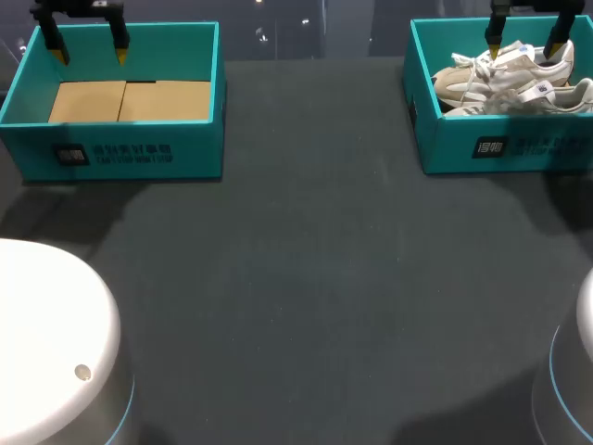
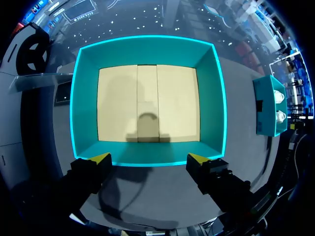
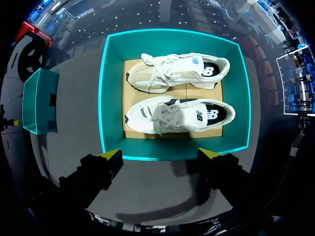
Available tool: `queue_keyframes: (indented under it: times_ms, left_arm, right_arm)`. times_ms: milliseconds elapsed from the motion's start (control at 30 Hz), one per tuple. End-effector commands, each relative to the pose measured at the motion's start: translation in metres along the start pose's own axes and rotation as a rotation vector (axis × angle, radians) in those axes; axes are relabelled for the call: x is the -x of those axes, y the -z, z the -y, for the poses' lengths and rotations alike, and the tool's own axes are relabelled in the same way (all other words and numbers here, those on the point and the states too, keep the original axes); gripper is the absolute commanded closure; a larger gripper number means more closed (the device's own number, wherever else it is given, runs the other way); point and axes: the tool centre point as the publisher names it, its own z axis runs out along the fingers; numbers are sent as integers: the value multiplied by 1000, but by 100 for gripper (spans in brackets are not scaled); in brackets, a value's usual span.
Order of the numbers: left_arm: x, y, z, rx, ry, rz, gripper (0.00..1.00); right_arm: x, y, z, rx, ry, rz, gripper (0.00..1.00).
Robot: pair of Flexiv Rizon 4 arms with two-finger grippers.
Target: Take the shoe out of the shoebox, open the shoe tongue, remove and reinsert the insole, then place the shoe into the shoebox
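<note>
Teal card walls frame both boxes on the dark table [image 1: 296, 278]. The right shoebox [image 3: 110, 98] holds a pair of pale trainers standing on their soles, side by side, toes pointing the same way. The left shoebox [image 2: 83, 98] shows only its cardboard liner [image 2: 118, 103].

My right gripper [image 3: 161, 154] hangs above the right shoebox with its fingers spread wide and nothing between them. The nearer shoe [image 3: 179, 115] lies just ahead of it, and the farther shoe [image 3: 177, 73] sits beyond that. My left gripper [image 2: 150, 158] hovers over the left shoebox, likewise spread and empty.

I judge the nearer shoe to be the one to lift. It should be light, with a soft upper that gives under a pinch and a firmer sole that will not. The laces [image 3: 165, 115] would be a poor hold, since they would likely slip or pull through. I would rather close across the heel collar, where the dark opening shows, one finger inside and one against the outer wall. Pinching the sole edges across the midfoot would also do.

From this height I cannot tell how tightly the laces are drawn, and that decides how easily the tongue will fold back. The insole will probably be thin and floppy and will need a careful pinch at its heel end.
</note>
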Motion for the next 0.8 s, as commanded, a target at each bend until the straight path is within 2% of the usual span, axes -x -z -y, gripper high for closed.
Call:
queue_keyframes:
  times_ms: [33,533,600,800]
  left_arm:
    - [0,0,0,1,0,1,0]
    - [0,0,0,1,0,1,0]
    - [0,0,0,1,0,1,0]
    - [0,0,0,1,0,1,0]
  right_arm:
    - [0,0,0,0,0,0,0]
    - [0,0,0,0,0,0,0]
    - [5,0,-2,6,-6,24,0]
    - [44,-2,-5,24,-45,55,0]
